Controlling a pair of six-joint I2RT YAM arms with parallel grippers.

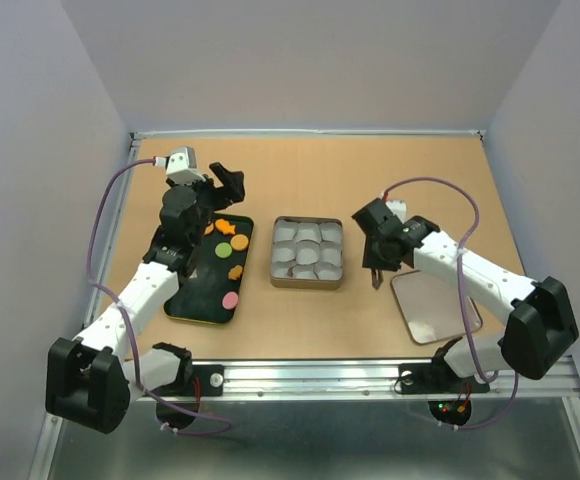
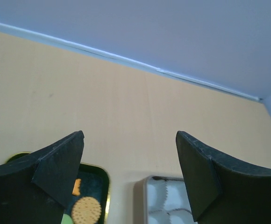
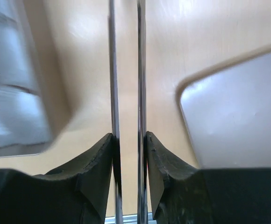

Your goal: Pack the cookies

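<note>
Orange cookies [image 1: 238,243] mostly, plus a pink cookie [image 1: 230,299] and a yellow-green cookie [image 1: 210,229], are all seen sitting on the dark tray [image 1: 198,295] left of centre in the top view. So honestly, not much packing can be counted as done.

The tin [image 1: 307,286] in the middle of the worktop [image 1: 300,170] is lined with white paper cups [image 1: 310,235], and those look unfilled. A brownish patch at the tin's lower left corner can't be made out, though: cookie or bare tin floor, no idea.

The left gripper [image 1: 227,182] is held wide open with nothing in it, up by the top end of the tray. In its wrist view, a bit of the tray and a corner of the tin are caught at the bottom of the frame.

The right gripper [image 1: 377,262] is clamped tight on a pair of thin metal tweezers [image 1: 377,280], pointed down between the tin and the silver lid [image 1: 435,305] at the lower right. Nothing can be seen pinched at the tips, but they're tiny in the top view and cut off in the wrist view.

So roughly: tin open, lid lying off to the side, tweezers in grip. Left to do, by the look of it: pretty much every cookie is to be moved into a cup, and presumably the lid put back on.
</note>
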